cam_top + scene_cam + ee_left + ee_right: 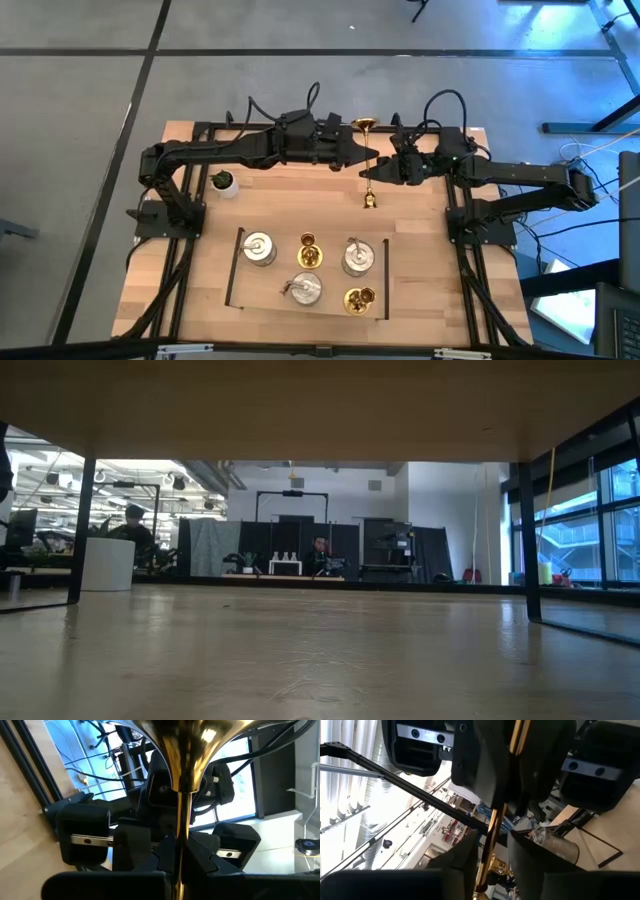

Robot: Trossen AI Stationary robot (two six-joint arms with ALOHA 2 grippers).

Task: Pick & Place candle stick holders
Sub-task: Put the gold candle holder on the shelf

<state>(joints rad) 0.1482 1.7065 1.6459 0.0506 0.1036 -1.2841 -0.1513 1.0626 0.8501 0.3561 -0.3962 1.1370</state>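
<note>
Brass candle stick holder (368, 160) in the left arm's clamped fingers, above five trayed holders (308, 266).

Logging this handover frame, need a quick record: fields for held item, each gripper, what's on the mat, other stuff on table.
held item: gold brass holder, slim stem, lifted between both arms at the table's far side
left gripper: shut on the stem
right gripper: fingers either side of the same stem, grip not clear
mat: three squat silver-grey holders, two gold brass holders
other: small potted plant near the left arm
</note>
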